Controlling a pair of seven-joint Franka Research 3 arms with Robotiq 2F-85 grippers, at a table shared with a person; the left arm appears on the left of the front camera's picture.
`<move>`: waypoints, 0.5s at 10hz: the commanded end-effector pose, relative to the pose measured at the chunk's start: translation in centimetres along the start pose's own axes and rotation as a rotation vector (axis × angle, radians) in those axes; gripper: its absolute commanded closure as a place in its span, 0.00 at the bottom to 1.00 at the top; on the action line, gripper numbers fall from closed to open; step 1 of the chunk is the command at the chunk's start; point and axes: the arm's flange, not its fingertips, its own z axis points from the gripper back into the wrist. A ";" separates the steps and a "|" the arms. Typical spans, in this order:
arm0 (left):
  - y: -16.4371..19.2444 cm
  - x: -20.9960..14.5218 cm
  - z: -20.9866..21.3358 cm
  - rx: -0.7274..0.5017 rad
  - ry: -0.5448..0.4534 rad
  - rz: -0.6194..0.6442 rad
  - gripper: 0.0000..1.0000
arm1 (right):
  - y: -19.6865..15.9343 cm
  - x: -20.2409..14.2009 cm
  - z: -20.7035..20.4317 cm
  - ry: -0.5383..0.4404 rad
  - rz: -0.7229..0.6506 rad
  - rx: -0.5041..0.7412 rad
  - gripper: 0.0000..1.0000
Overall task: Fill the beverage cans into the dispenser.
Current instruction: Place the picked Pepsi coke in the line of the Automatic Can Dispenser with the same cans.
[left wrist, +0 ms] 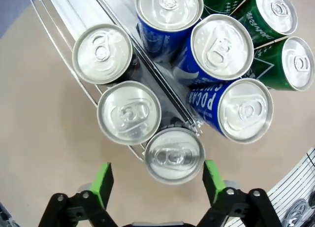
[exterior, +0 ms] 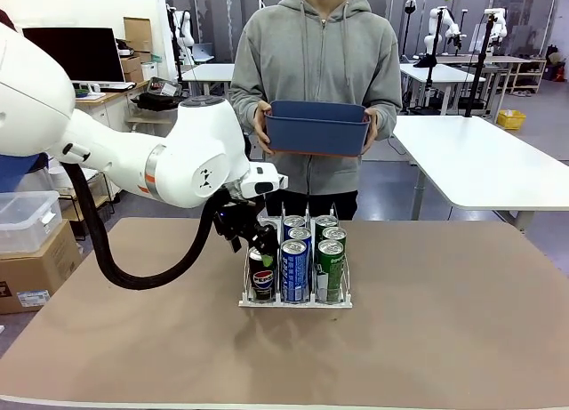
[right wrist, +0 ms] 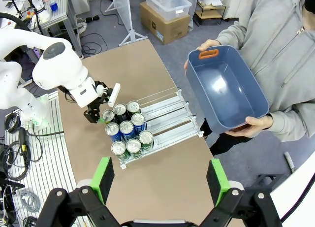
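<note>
Dispenser (exterior: pixel 295 301) full: nine cans (left wrist: pixel 216 47) sitting three per lane, mid-table.

The last dark can (left wrist: pixel 174 154) is standing at the end of the left lane, touching the dark can ahead of it; blue cans are filling the middle lane and green ones the right. The left gripper (left wrist: pixel 157 180) is hanging just above that last can with its green pads spread to either side, clear of the metal, so it is released and holding nothing. The right gripper (right wrist: pixel 160 180) is hovering high over the table, jaws wide and empty. At the far side a person is holding a blue bin (exterior: pixel 316 127), which looks empty. Judgement: the placing step is finishing; next move calls for lifting the left arm straight up without nudging the can.
</note>
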 end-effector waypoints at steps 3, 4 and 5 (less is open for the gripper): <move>-0.2 -1.9 2.1 -0.001 -0.046 0.024 0.00 | -0.1 0.1 0.2 -0.003 -0.001 -0.002 0.00; -0.6 -2.3 2.9 0.003 -0.065 0.012 0.00 | -0.1 0.1 0.2 -0.003 -0.001 -0.002 0.00; -0.9 -2.6 3.4 0.014 -0.081 0.015 0.00 | -0.1 0.1 0.2 -0.003 -0.001 -0.002 0.00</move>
